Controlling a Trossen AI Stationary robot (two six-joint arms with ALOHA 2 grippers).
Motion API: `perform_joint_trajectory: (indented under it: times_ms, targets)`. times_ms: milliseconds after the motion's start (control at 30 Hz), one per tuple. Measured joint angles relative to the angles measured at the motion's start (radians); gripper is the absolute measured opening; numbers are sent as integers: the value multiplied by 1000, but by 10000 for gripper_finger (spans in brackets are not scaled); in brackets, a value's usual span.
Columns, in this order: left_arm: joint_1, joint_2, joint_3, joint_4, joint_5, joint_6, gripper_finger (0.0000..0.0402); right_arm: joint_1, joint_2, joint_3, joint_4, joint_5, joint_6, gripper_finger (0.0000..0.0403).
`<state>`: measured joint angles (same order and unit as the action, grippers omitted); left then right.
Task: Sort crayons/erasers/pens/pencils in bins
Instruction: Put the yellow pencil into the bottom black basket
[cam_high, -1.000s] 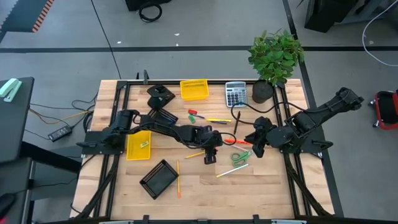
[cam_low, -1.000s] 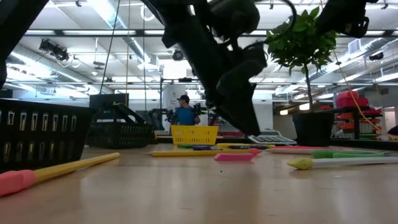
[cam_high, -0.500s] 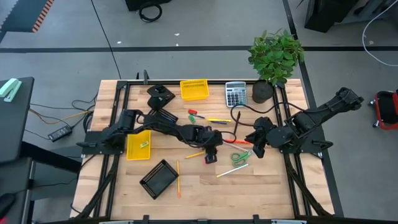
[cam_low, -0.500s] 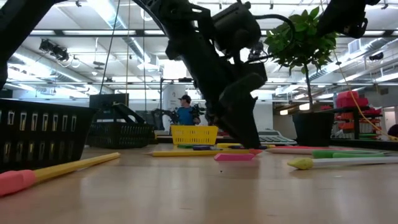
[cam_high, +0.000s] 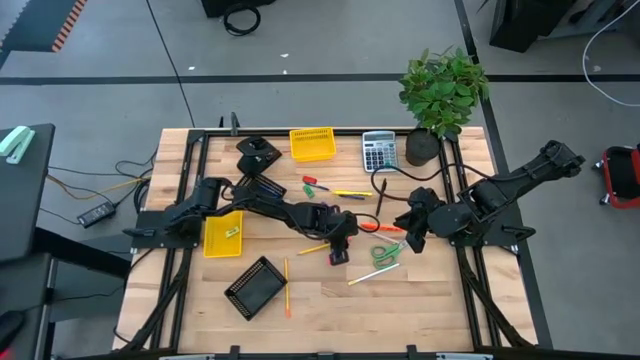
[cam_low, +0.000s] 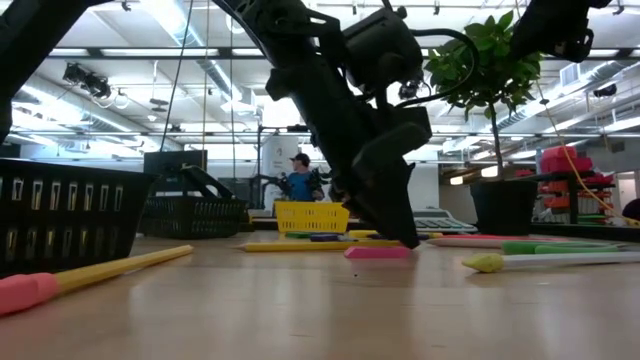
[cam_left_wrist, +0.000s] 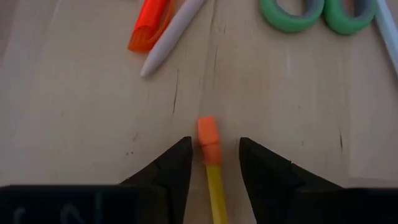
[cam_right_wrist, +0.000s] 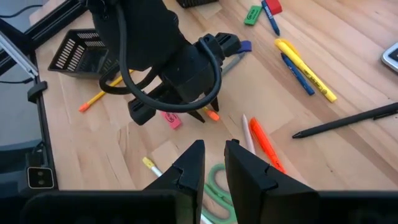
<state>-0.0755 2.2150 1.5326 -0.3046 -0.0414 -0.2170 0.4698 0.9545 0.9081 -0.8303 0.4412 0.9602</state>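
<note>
Left wrist view: your left pincer straddles the pencil near its eraser end, unclenched, positioned to grasp it.

left tool lowered, fingers parted

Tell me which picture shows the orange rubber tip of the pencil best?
The left wrist view: the pencil's orange tip sits big and clear between the left gripper fingers. The right wrist view shows it tiny under that gripper. In the high view the arm hides it; the low view doesn't show it clearly.
</note>
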Motion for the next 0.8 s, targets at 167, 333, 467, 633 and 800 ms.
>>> perform_joint_trajectory:
  times_ms: [167, 333, 467, 633, 800]
  targets:
    - [1, 1, 0, -1, -1, 19, 101, 0, 0, 0, 0, -7, 6, 69]
    - [1, 1, 0, -1, -3, 20, 52, 0, 0, 0, 1, -74, 25, 69]
    - [2, 1, -1, -1, -2, 26, 33, 0, 0, 0, 1, -116, 36, 69]
    - [13, 2, -1, 0, 1, 42, 52, 0, 0, 0, 1, -131, 54, 69]
    - [29, -12, 29, -28, 3, 71, 51, 0, 0, 0, 1, -154, 50, 69]
